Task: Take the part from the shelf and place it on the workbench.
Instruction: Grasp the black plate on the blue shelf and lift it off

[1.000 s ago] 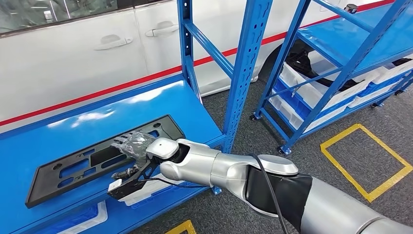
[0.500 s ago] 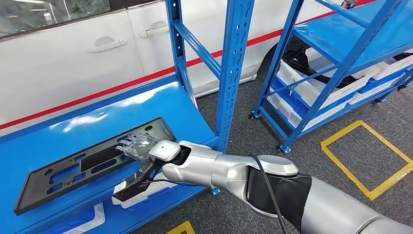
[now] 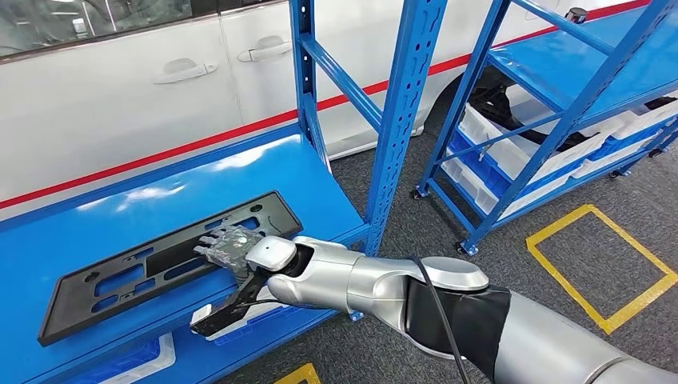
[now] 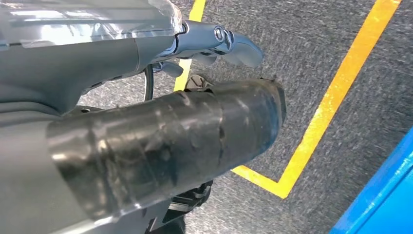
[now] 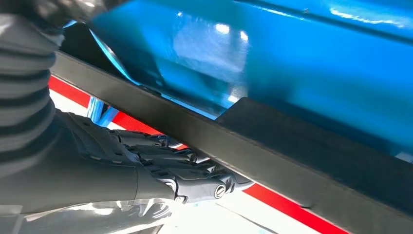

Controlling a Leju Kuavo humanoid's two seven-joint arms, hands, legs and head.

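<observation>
Right hand (image 3: 226, 246) has lowered onto the black part (image 3: 120, 276)

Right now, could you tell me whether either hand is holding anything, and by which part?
The right hand grips the black part at its near long edge, fingers on top, towards its right end. The left hand holds nothing.

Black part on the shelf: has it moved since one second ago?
No. The black part keeps its right end equally near the blue upright.
</observation>
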